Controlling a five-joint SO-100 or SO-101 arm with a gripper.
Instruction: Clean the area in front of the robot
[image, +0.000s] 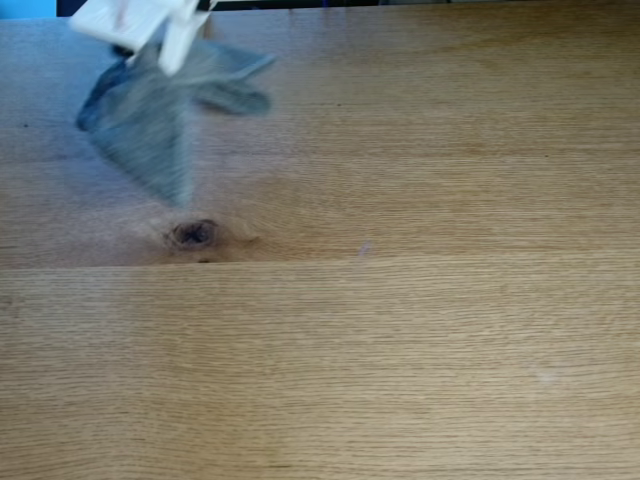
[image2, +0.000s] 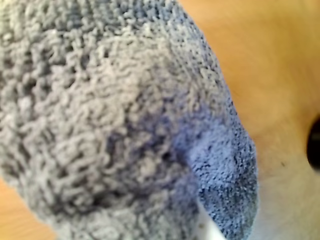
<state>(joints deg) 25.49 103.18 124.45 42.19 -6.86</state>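
Observation:
In the fixed view the robot's white gripper (image: 170, 60) enters at the top left, shut on a grey terry cloth (image: 145, 130). The cloth hangs from it, blurred, and its lower tip reaches down to just above the dark knot (image: 192, 233). The area, a light-brown oak tabletop (image: 420, 340), spreads across the whole view. In the wrist view the cloth (image2: 110, 130) sits very close to the lens with the tabletop (image2: 270, 60) behind it at the right. A sliver of a white finger (image2: 212, 231) shows at the bottom edge.
A straight plank seam (image: 400, 262) runs across the tabletop just below the knot. A small pale mark (image: 545, 377) lies at the lower right. A dark spot (image2: 315, 145) sits at the right edge of the wrist view.

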